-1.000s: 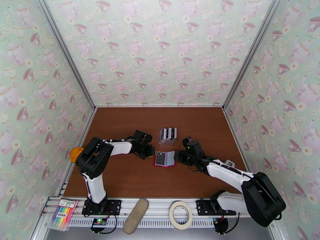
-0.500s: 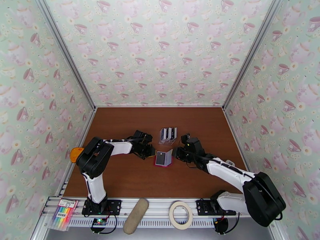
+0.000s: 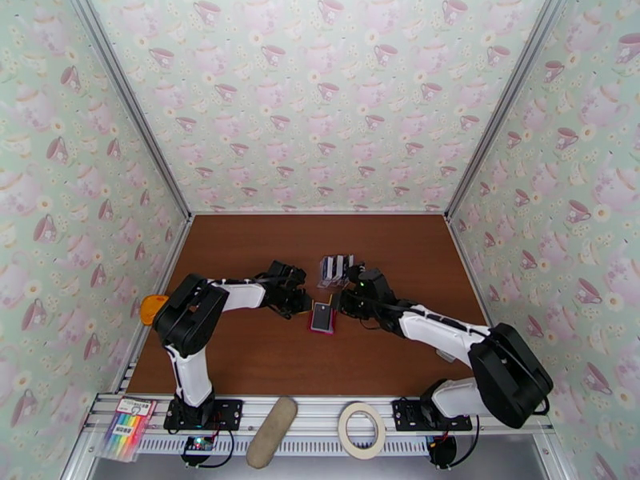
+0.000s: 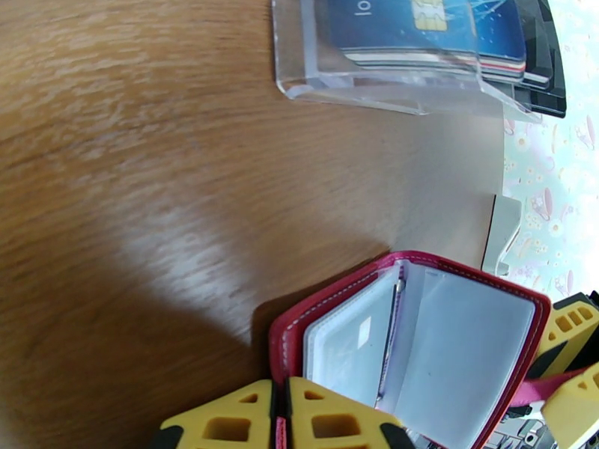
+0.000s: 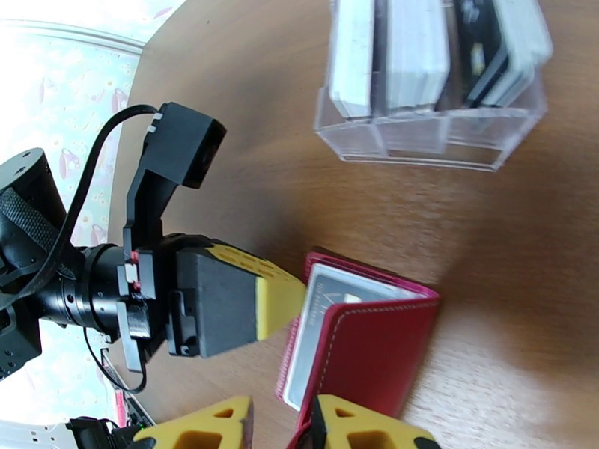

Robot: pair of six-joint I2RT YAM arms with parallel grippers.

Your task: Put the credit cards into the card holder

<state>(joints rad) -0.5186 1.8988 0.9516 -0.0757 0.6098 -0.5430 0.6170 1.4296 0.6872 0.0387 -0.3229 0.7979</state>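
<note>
The red card holder lies mid-table, its right cover lifted over the left half. A dark card shows in its clear sleeve. My left gripper is shut on the holder's left edge; in the left wrist view its yellow fingertips pinch the red rim of the holder. My right gripper is open, pushing the raised cover at its free edge. The credit cards stand upright in a clear plastic rack just behind, with a blue card facing the left wrist camera.
The card rack stands a few centimetres beyond the holder. On the front rail lie a pack of coloured pens, a beige oblong pad and a tape roll. An orange object sits at the table's left edge.
My right gripper has moved left with the holder's right cover, swinging it up from flat over the left half. The left gripper has stayed put.
</note>
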